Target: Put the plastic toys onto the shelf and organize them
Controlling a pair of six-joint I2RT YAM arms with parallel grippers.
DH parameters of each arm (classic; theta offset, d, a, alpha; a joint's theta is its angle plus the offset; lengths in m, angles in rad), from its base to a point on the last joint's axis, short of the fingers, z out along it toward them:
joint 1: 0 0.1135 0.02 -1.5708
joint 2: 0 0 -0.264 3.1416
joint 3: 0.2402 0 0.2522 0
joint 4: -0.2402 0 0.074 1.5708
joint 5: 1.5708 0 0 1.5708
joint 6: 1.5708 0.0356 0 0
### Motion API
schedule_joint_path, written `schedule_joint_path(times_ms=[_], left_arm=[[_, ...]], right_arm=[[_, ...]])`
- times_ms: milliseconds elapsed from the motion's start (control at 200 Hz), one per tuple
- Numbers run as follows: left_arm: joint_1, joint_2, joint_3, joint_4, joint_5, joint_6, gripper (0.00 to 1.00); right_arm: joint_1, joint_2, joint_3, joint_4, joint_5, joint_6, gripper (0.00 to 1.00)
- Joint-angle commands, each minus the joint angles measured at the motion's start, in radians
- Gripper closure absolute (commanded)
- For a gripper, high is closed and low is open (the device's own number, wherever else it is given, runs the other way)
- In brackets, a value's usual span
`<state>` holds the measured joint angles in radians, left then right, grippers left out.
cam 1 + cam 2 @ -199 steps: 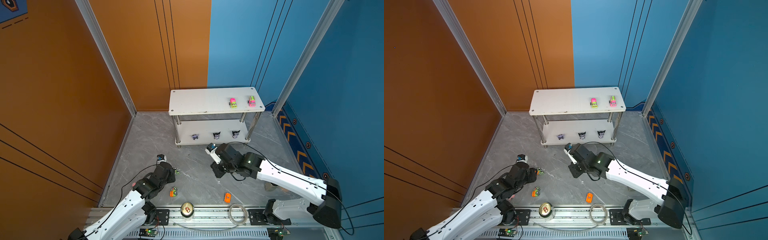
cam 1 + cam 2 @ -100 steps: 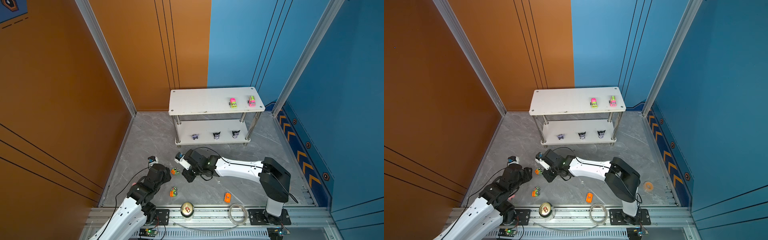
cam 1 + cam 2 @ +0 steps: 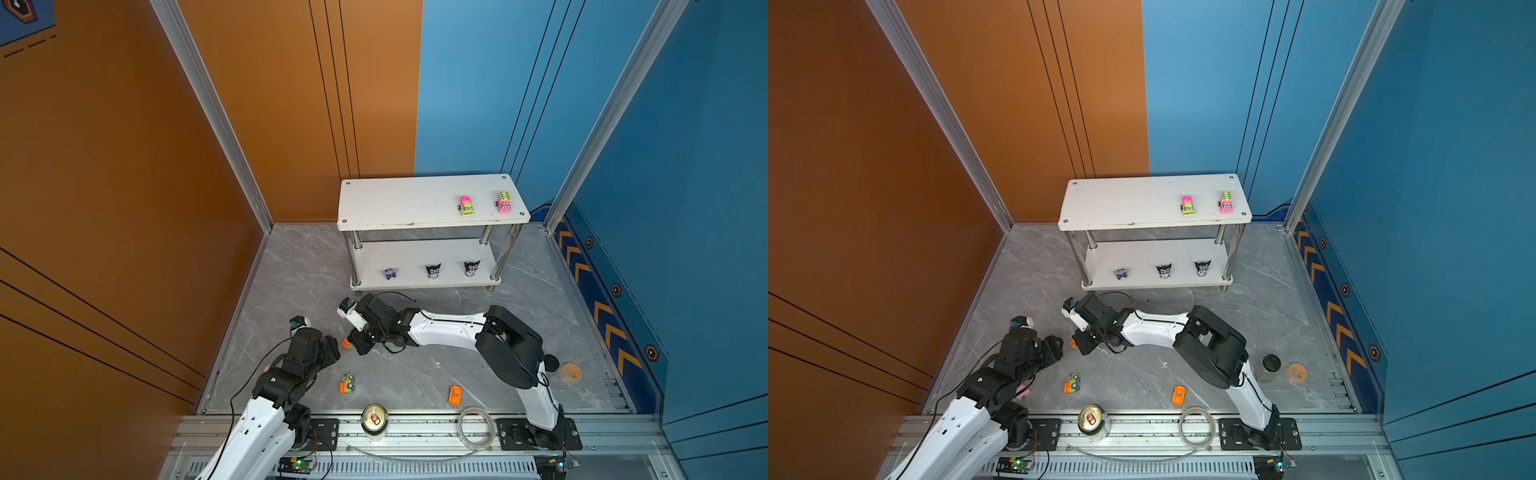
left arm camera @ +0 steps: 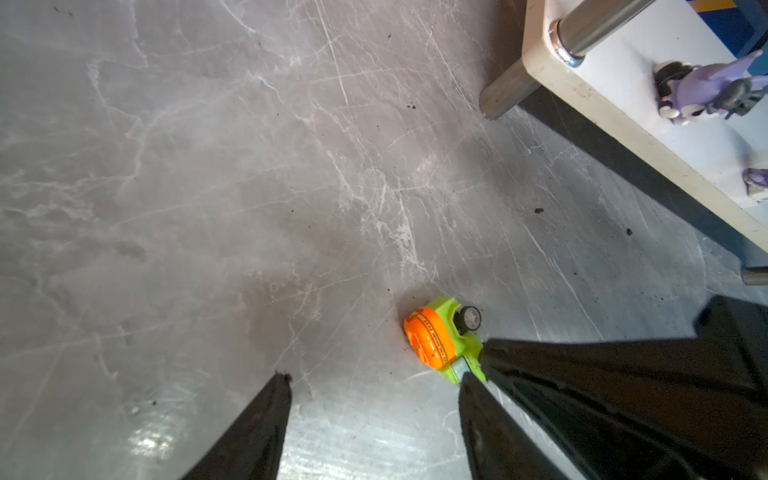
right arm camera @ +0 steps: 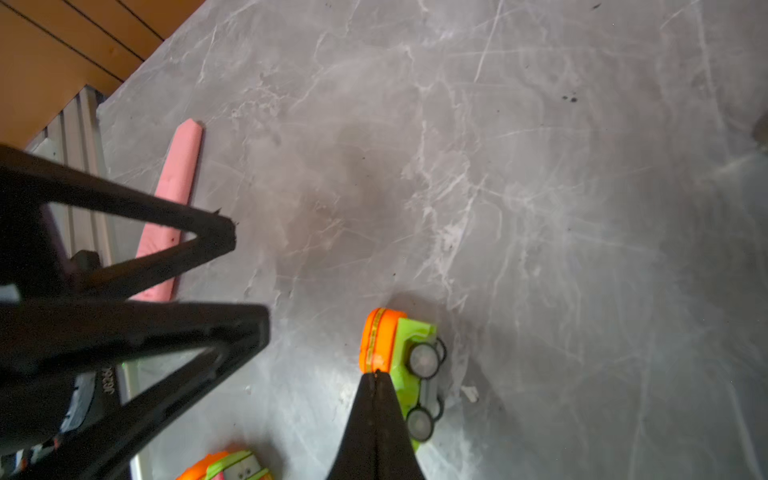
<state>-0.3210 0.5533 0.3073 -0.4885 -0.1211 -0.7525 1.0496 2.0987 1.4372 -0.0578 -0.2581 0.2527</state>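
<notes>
An orange-and-green toy car (image 5: 395, 353) lies on its side on the grey floor, also visible from the left wrist (image 4: 436, 338) and in a top view (image 3: 345, 343). My right gripper (image 5: 376, 376) is shut and empty, its tips touching that car. My left gripper (image 4: 374, 380) stands open beside the car, with both fingertips clear of it. The white shelf (image 3: 395, 203) holds two pink-green cars (image 3: 466, 206) on top and three figurines (image 3: 433, 271) on the lower tier. Another orange-green car (image 3: 347, 383) and an orange car (image 3: 455, 395) sit on the floor.
A gold-topped can (image 3: 374, 419) and a clear ring (image 3: 476, 422) rest on the front rail. An orange tape roll (image 3: 570, 372) and a dark-lidded jar (image 3: 1268, 365) sit at the right. A pink strip (image 5: 176, 195) lies by the left arm near the orange wall.
My right arm swung across to the left until its shut tips reached the tipped car. The left gripper drew back from that car and opened wider.
</notes>
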Motion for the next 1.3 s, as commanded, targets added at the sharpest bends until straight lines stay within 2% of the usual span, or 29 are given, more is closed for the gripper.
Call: schedule_joint_path(times_ms=[0, 330, 551, 906, 1297], left_arm=[[0.016, -0.001, -0.03, 0.021, 0.056, 0.018, 0.33], [0.033, 0.019, -0.04, 0.057, 0.081, 0.021, 0.31], [0.033, 0.057, -0.039, 0.091, 0.102, 0.019, 0.3], [0.033, 0.051, -0.04, 0.103, 0.103, 0.016, 0.3], [0.033, 0.062, -0.041, 0.111, 0.108, 0.019, 0.3]], right_arm=[[-0.027, 0.037, 0.027, 0.046, 0.017, 0.05, 1.0], [-0.058, 0.071, -0.018, 0.063, 0.021, 0.101, 1.0], [-0.083, 0.013, -0.09, 0.107, 0.025, 0.122, 1.0], [-0.04, -0.095, -0.091, 0.076, 0.085, 0.08, 1.0], [-0.014, 0.02, -0.019, 0.035, 0.037, 0.08, 1.0]])
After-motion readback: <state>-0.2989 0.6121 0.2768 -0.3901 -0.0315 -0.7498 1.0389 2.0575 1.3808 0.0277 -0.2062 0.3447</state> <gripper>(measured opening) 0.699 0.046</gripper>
